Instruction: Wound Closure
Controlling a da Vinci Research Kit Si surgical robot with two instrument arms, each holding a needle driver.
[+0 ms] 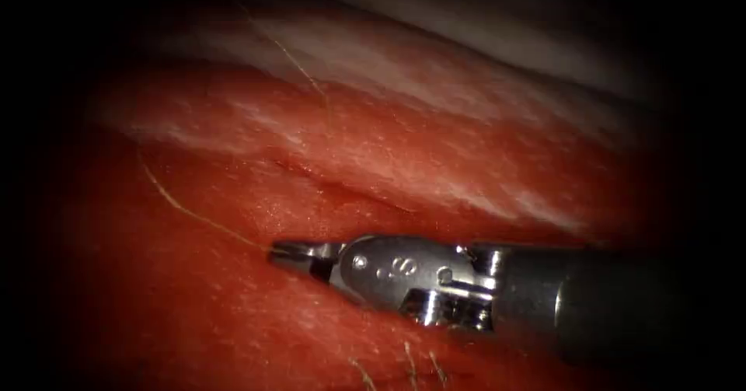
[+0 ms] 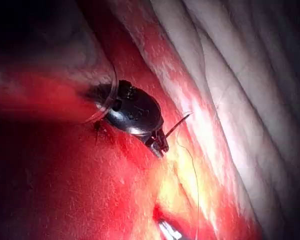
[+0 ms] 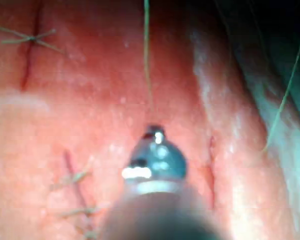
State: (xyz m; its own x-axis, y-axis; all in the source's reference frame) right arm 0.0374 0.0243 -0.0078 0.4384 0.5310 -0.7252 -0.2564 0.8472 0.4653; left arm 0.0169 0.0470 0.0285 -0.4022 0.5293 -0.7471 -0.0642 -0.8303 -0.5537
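In the endoscope view my right tool (image 1: 299,257) lies low over the red tissue (image 1: 194,305), just below a short cut (image 1: 342,193). Its jaws are shut on a pale thread (image 1: 194,214) that runs up and to the left from the tip. The right wrist view has the same tool (image 3: 155,134) with the thread (image 3: 147,60) leading straight away from it. In the left wrist view my left tool (image 2: 159,147) has its jaws shut on a thin dark needle (image 2: 179,124) near one end. The needle sticks out free above the tissue. Thread (image 2: 196,190) trails from it.
Two stitched cuts (image 3: 32,37) (image 3: 75,185) lie beside the right tool in its wrist view. Cut thread ends (image 1: 408,364) stand up near the endoscope view's lower edge. A loose strand (image 1: 295,64) crosses the pale fatty band (image 1: 466,72) behind the cut.
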